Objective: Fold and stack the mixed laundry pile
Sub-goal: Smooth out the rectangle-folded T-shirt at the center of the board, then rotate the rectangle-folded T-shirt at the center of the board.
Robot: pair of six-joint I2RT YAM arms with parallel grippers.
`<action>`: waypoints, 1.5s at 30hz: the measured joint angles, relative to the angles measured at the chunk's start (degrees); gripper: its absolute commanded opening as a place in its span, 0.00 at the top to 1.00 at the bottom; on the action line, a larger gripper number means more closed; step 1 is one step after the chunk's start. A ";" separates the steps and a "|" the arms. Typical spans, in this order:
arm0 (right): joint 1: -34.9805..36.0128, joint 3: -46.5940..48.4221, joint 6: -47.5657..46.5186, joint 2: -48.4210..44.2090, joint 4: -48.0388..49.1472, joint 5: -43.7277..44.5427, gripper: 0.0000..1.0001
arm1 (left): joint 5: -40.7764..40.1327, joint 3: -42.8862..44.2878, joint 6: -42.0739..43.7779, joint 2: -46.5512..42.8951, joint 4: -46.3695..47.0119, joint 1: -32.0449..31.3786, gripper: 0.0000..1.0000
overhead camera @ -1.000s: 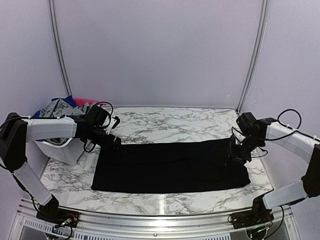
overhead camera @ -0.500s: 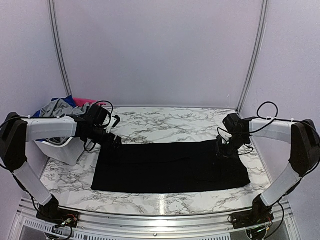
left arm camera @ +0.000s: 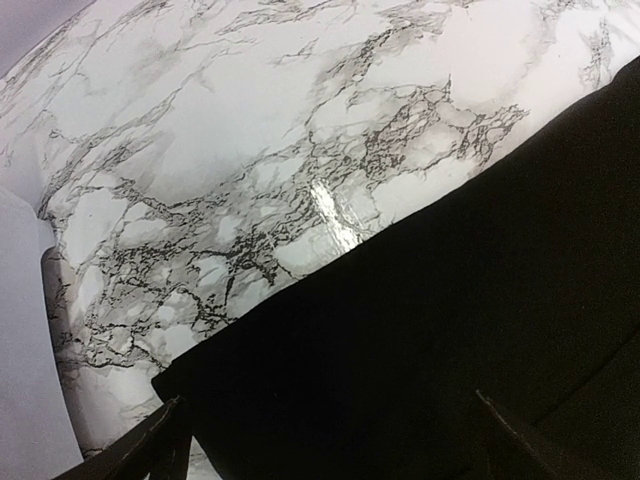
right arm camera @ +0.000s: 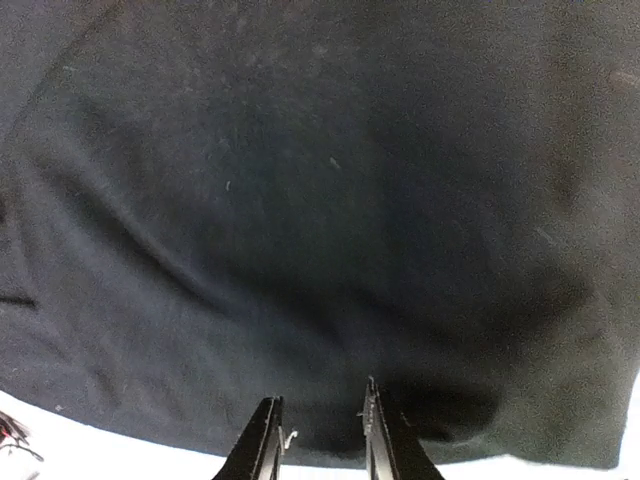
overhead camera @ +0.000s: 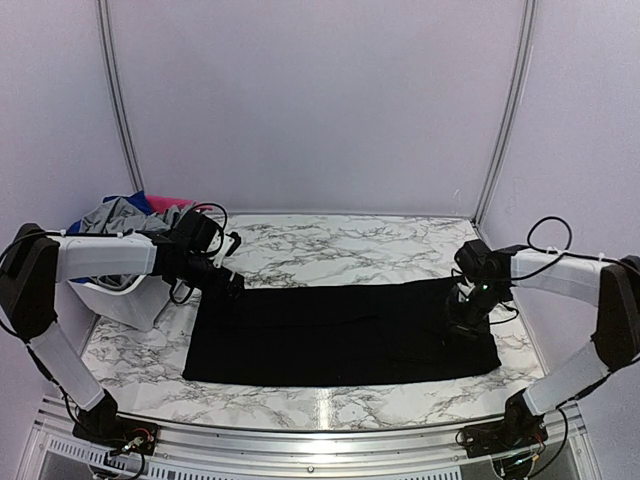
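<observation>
Since the black garment (overhead camera: 340,335) lies flat on the table (overhead camera: 340,245), pinch both far corners evenly: your left fingers (left arm camera: 150,452) gape over one, your right fingers (right arm camera: 262,445) sit nearly together, grip on cloth unclear.

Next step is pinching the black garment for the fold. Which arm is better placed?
Right, probably. The right tool sits at the black garment's edge with jaws narrow over the cloth; the left tool straddles the far-left corner with jaws wide open.

Garment (overhead camera: 340,335) flat on table (overhead camera: 340,245), basket (overhead camera: 125,300) (holding laundry (overhead camera: 120,215)) at its left
</observation>
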 measured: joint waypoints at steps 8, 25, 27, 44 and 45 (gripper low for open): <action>-0.24 -0.15 4.57 -13.84 -8.13 3.67 0.73 | -0.61 0.00 0.00 0.48 0.02 0.00 0.01; -0.26 6.47 1.77 -0.83 1.92 0.35 0.66 | 5.81 4.74 -4.17 2.69 0.68 -0.63 0.01; -0.26 7.52 1.27 2.29 3.87 0.83 0.66 | 6.29 5.60 -4.07 3.67 0.42 -1.55 0.01; -5.55 22.75 -8.28 25.92 7.80 3.26 0.69 | -5.27 7.56 -5.11 6.82 -4.70 -3.34 0.01; -5.88 26.58 -9.38 28.70 7.65 3.39 0.70 | -6.45 7.37 -5.51 5.51 -4.68 -3.34 0.01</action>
